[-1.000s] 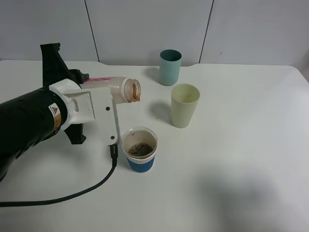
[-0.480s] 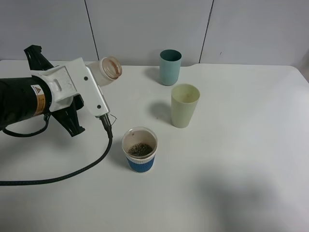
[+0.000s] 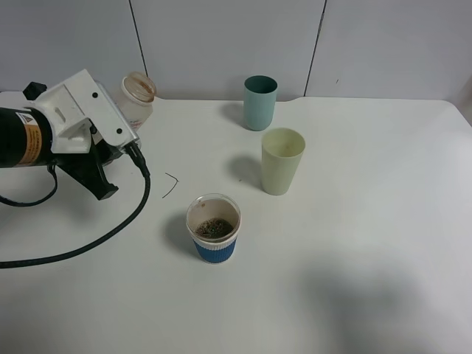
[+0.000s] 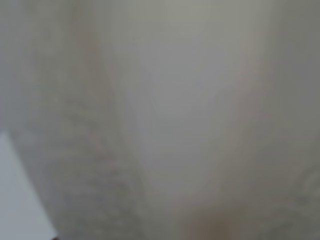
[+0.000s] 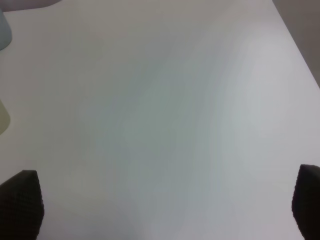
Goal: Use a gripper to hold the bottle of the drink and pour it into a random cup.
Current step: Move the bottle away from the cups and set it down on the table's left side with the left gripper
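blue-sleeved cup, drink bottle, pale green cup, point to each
blue-sleeved cup [image 3: 215, 251], exterior high view, on its blue sleeve
drink bottle [image 3: 136, 105], exterior high view, on its shoulder below the neck
pale green cup [image 3: 279, 173], exterior high view, on its outer wall

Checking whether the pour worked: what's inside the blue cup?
The blue cup holds dark, speckled brown contents low down, under a stained inner wall. The cup's floor is covered, so depth cannot be judged.
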### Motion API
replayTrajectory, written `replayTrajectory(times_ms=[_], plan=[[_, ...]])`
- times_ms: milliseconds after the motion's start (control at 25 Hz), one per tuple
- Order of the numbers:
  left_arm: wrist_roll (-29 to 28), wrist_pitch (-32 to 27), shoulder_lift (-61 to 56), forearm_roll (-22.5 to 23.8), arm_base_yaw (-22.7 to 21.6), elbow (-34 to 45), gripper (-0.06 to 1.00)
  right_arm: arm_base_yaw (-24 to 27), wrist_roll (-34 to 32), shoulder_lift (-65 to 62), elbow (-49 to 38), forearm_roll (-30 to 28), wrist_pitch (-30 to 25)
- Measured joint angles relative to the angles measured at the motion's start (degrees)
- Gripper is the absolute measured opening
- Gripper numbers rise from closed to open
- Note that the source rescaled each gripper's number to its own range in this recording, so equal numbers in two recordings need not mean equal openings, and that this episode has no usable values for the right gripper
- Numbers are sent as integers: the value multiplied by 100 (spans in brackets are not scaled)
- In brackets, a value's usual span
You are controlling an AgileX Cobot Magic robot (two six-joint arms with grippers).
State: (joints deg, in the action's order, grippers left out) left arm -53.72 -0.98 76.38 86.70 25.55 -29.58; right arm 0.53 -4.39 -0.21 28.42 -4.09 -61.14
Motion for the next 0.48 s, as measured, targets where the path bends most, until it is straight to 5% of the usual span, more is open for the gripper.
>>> replayTrajectory(times_ms=[480], plan=[[3590, 2508, 104, -3447, -910, 0, 0, 0, 0, 0, 0, 0, 0]])
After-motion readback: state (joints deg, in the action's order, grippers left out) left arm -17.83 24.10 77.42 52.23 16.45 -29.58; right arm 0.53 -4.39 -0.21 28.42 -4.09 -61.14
